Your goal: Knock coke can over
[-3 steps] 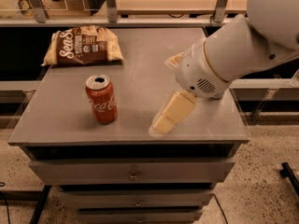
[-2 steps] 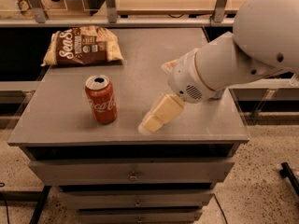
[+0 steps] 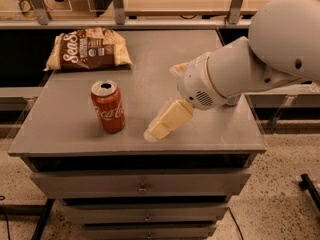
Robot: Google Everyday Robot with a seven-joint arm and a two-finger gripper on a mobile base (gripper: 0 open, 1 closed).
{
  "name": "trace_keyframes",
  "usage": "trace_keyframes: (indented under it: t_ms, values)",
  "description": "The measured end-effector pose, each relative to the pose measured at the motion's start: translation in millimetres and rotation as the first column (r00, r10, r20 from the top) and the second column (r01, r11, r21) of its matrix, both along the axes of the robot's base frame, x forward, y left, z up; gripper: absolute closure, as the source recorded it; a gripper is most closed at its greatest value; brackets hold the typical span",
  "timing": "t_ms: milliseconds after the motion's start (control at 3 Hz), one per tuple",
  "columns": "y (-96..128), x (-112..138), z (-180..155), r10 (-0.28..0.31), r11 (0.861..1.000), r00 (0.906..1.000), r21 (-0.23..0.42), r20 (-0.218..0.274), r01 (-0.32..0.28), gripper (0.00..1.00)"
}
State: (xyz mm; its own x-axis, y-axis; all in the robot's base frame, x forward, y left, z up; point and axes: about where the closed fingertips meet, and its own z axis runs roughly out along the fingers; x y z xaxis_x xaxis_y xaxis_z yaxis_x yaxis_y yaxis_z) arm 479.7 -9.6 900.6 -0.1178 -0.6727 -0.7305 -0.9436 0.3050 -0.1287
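Standing upright near the front edge of the grey cabinet top, above the drawers, the coke can shows its red side and white script, and its silver top has an open mouth. Judging by that opening it may be partly or fully empty, so it is probably light. The thin aluminium wall is stiff enough to push but would dent under a hard squeeze, and its smooth skin is slippery. No grasp seems needed. A sideways push high on the wall, close under the rim, should tip it, while a low push would more likely slide it along the smooth top.

Right of the can, apart from it and at about the same depth, hangs the gripper. It holds nothing and looks spread wide. One cream finger slants down toward the can; I cannot tell whether its tip touches the cabinet top. The other finger peeks out farther back. The white arm reaches in from the right of the can.

Behind the can, toward the back edge, lies a brown snack bag.
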Motion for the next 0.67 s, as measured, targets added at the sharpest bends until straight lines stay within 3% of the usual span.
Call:
trace_keyframes:
  t_ms: [333,667]
  values:
    - [14,0,-12,-0.008,0.995,1.0000,0.097,0.006,0.007,0.00]
    - [32,6,-21,-0.051,0.974,0.9975,0.224,0.049,0.039,0.00]
